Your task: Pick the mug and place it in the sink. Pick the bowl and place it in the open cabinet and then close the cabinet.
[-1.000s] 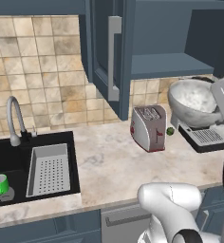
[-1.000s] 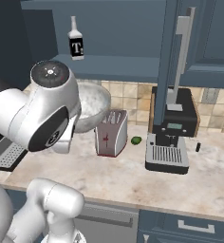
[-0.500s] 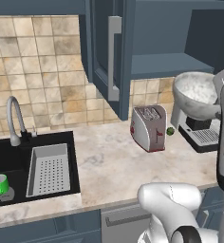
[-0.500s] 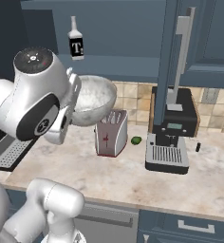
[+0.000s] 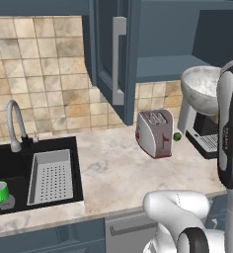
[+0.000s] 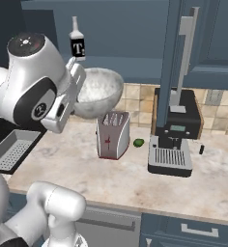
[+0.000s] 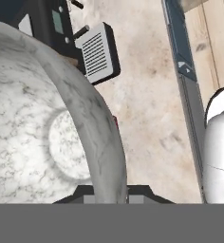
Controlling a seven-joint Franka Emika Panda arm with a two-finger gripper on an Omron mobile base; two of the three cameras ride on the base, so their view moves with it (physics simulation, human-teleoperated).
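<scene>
While the wall cabinet stands open above the counter, its door swung out edge-on with the long silver bar handle facing the room, the inner shelf lies bare beneath the dark interior, and a small white bottle with a black label stands on it toward the left in the right base view. Below, the marbled countertop has open room between the black sink and the toaster. In the sink, a grey perforated tray sits along the right wall, the curved tap rises behind, and the green mug stands upright near the basin's left front. The coffee machine sits under the open door, close to its lower edge. The marbled bowl hangs in the air above the toaster, just under the shelf's front edge, tilted slightly. The gripper holds it by the rim, fingers pinching the bowl's wall from inside and outside in the hand view. A tiny green ball lies between toaster and coffee machine
</scene>
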